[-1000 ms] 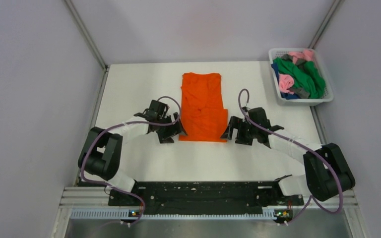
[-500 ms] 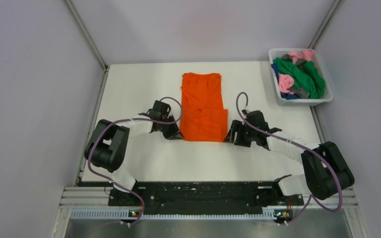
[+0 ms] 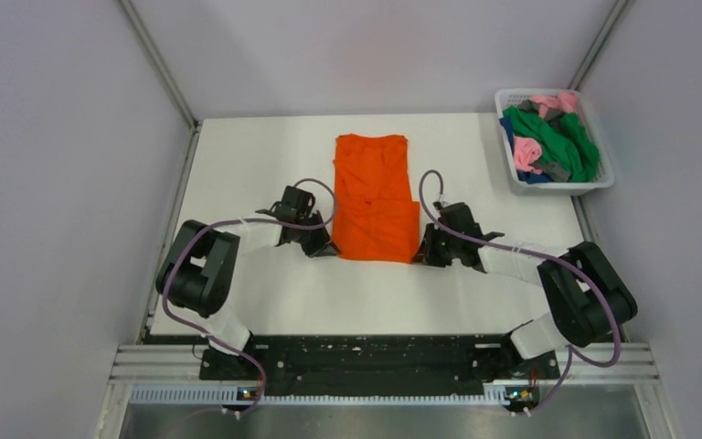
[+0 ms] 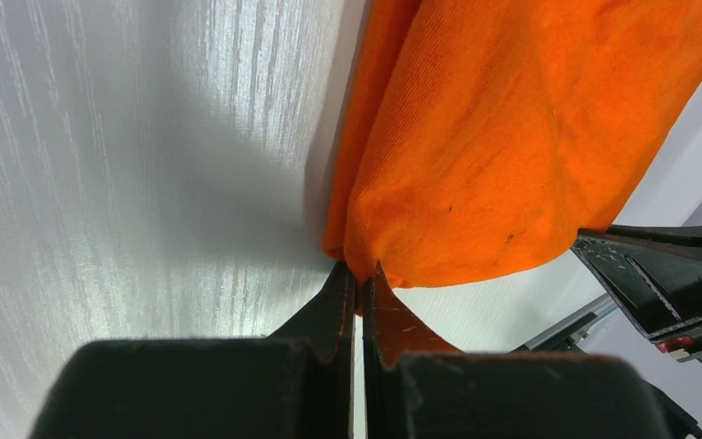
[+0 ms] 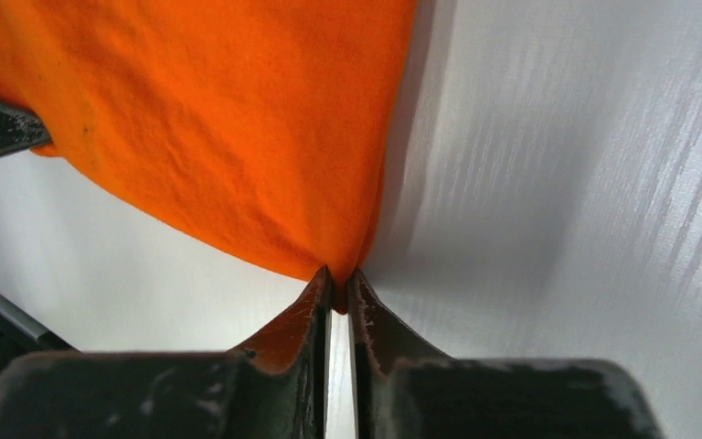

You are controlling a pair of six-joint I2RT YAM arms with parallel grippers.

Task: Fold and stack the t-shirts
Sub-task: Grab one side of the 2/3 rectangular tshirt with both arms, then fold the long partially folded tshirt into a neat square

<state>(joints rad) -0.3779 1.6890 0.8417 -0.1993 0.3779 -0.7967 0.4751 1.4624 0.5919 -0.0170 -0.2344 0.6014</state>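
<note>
Orange t-shirt [image 3: 375, 197]: one item, on the worktop [image 3: 238, 165], midway between its left and right edges and lying lengthwise from near the far edge toward my side. It reads as a narrow strip with no sleeves sticking out, so I judge the side folds done. The near part is a shade wider and creased.

Left tool [image 4: 358, 274]: clenched on the shirt's near left corner. My wrist view shows the hem pinched between the fingertips, with the cloth draping away from the pinch.

Right tool [image 5: 338, 279]: clenched on the near right corner in the same way, with orange cloth caught at the very tips.

Step in hand, by my reckoning: the crosswise fold, near hem carried toward the far edge. It is not yet made.

Other t-shirts [image 3: 558, 137]: green, pink, blue and grey, heaped unfolded in the white basket [image 3: 603, 180] at the far right corner. I cannot read the count.

Stack: none that I can see on the worktop.

Progress: early. The first shirt is partly folded, and the whole basket load is left to fold and pile.
</note>
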